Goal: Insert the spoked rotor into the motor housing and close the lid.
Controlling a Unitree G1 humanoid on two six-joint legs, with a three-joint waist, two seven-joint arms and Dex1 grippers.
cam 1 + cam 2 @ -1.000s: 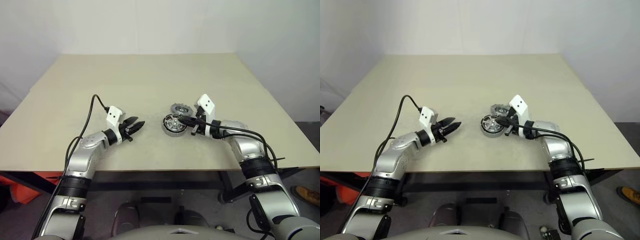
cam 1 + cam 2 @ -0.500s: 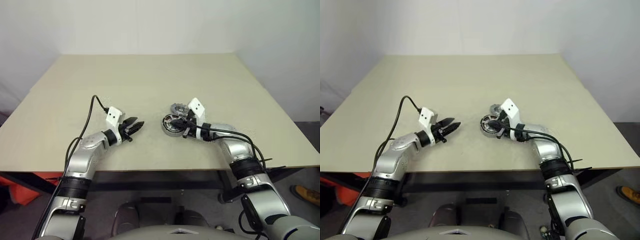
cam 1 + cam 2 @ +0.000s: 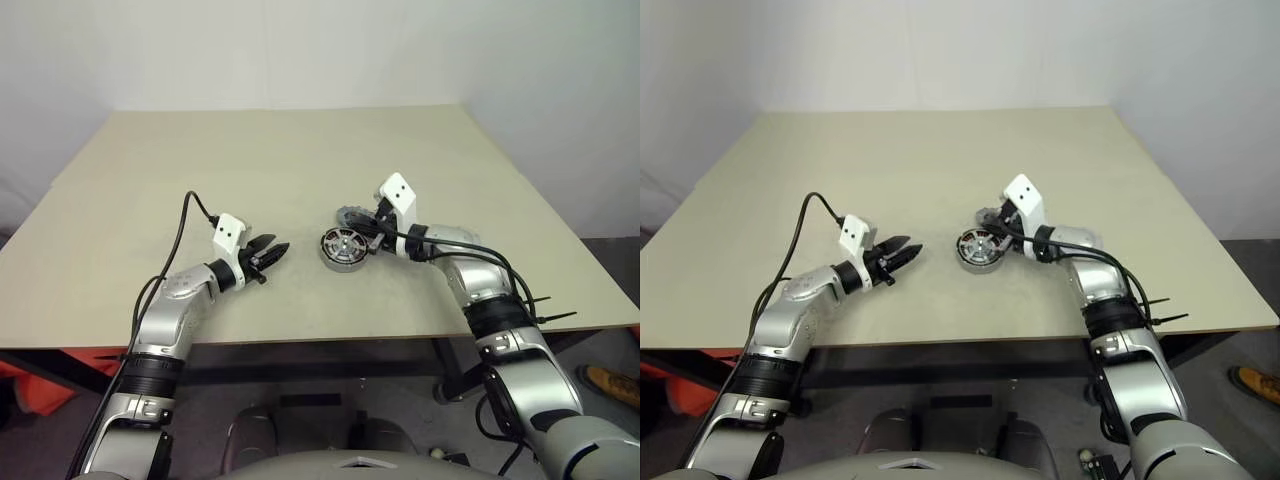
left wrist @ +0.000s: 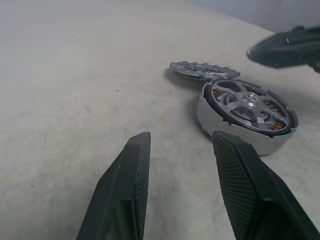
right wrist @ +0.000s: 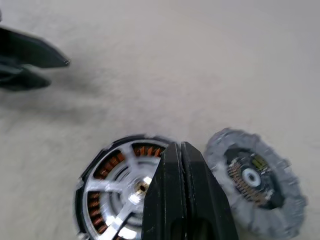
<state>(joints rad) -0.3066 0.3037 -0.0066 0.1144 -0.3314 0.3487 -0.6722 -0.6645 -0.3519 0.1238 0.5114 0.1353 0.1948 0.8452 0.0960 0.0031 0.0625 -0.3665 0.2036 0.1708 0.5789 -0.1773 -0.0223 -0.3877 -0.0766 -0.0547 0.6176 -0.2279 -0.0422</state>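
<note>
The motor housing (image 3: 343,250) lies on the table (image 3: 300,150) near its middle, a dark ring with copper windings. The spoked rotor (image 4: 247,102) sits inside it, shiny silver spokes facing up. The lid (image 5: 252,186), dark grey with a notched rim, lies flat just behind the housing, touching or nearly touching it. My right gripper (image 5: 181,146) is shut and holds nothing; its tip hovers above the seam between housing and lid. My left gripper (image 4: 180,142) stands open and empty, a short way left of the housing and pointing at it.
The table is bare apart from these parts. Its front edge (image 3: 320,338) runs just under both forearms. A black cable (image 3: 190,205) loops up from the left wrist.
My right gripper, still shut, has moved off the housing's top, away from me and a little up, towards the lid. The left arm has stayed still.
</note>
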